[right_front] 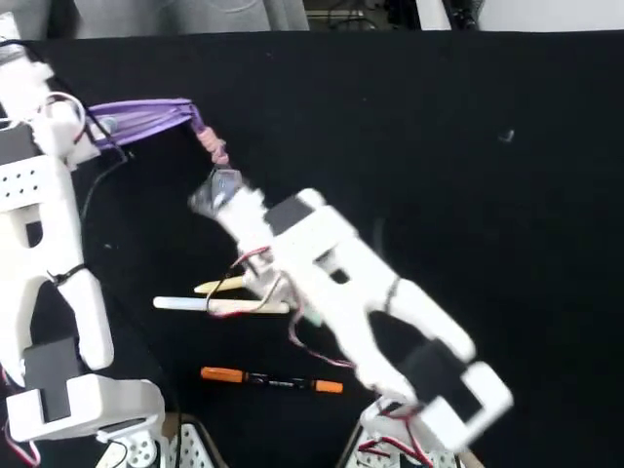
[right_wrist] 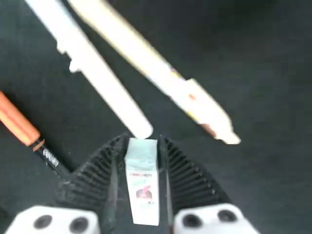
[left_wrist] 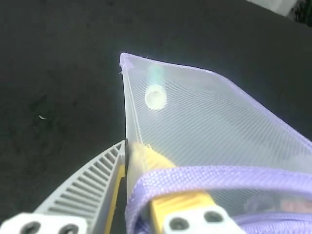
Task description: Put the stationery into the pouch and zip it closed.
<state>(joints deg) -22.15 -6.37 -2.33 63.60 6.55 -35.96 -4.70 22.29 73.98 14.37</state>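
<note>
Arms: 2; left arm (right_front: 39, 224) along the table's left edge, right arm (right_front: 331, 273) slanting over the middle of the black table (right_front: 487, 244)
Pouch: 1; purple-edged mesh pouch (right_front: 146, 117) at the far left of the table, by the left arm's end; a pink tag (right_front: 213, 146) hangs at its end nearer the right arm
Left gripper: left gripper (left_wrist: 130, 148) clamped on the pouch's edge; ribbed white finger on one side of the mesh, yellow finger on the other
Inside pouch: 1 item seen through the mesh; the round pale end (left_wrist: 155, 96) of a stick-shaped thing; the rest of it cannot be made out
Right gripper: right gripper (right_wrist: 141, 141) narrow, holding 1 small pale-green block (right_wrist: 142, 180) with a printed label between its ribbed jaws; it sits over the loose pens
Loose on table: 3; white pen (right_front: 195, 304), cream pen (right_front: 219, 285) just beside it, both partly under the right arm; orange marker (right_front: 273, 380) apart from them, nearer the arm bases
Stationery total: 5 counted; 1 in pouch, 1 in gripper, 3 on table
</note>
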